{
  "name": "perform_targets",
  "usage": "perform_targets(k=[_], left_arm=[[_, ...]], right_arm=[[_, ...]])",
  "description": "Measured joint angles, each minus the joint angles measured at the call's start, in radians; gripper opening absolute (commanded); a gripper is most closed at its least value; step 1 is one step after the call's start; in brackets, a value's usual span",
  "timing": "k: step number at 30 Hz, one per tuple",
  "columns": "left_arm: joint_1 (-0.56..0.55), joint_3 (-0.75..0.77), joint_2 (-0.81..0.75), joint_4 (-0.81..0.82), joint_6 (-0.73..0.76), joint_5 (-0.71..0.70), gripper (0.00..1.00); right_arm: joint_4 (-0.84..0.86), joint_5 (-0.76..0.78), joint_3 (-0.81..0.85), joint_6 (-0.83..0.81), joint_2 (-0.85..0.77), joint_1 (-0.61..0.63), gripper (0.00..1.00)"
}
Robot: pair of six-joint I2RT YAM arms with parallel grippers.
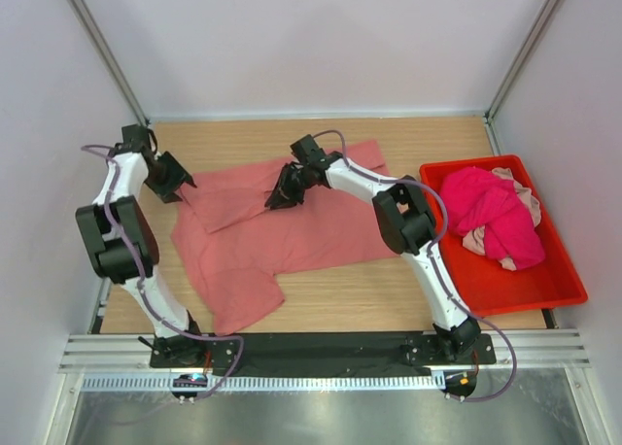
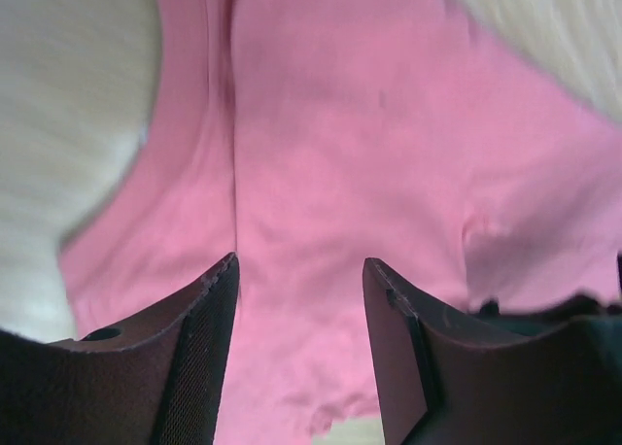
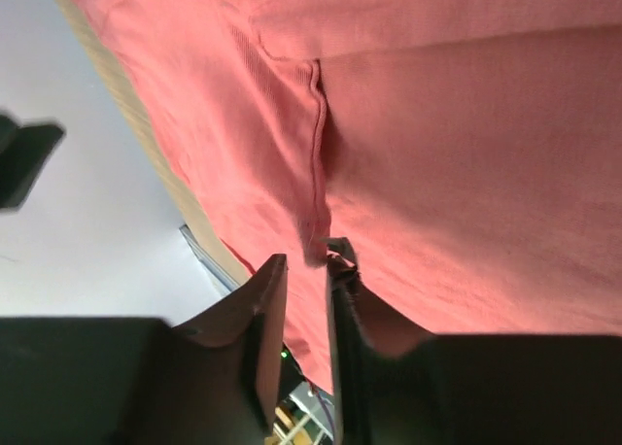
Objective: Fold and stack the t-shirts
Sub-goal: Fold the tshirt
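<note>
A large salmon t-shirt (image 1: 292, 233) lies spread on the wooden table, its upper left part folded over. My left gripper (image 1: 181, 181) is at the shirt's left edge. In the left wrist view its fingers (image 2: 209, 338) stand wide apart over the pink cloth (image 2: 350, 154), gripping nothing. My right gripper (image 1: 282, 196) is over the shirt's middle. In the right wrist view its fingers (image 3: 270, 299) are a narrow gap apart, and a seam end of the shirt (image 3: 316, 241) hangs at the tips. A magenta t-shirt (image 1: 496, 212) and a pale pink one (image 1: 530, 204) lie bundled in the bin.
A rigid red plastic bin (image 1: 539, 288) stands at the right of the table. White walls and metal frame posts close in the back and sides. Bare wood shows in front of the shirt (image 1: 360, 294).
</note>
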Motion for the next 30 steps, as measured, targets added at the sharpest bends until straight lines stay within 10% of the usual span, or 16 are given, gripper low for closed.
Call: perform_targets(k=[11,30], left_arm=[[-0.060,-0.481,-0.428,0.040,-0.040,0.077,0.55],[-0.060,-0.551,-0.242,0.229,-0.065,0.093,0.56]], right_arm=[[-0.230,0.075,-0.023,-0.282,-0.056,0.000,0.43],[-0.181,0.052,-0.385,-0.398,-0.360,-0.088,0.44]])
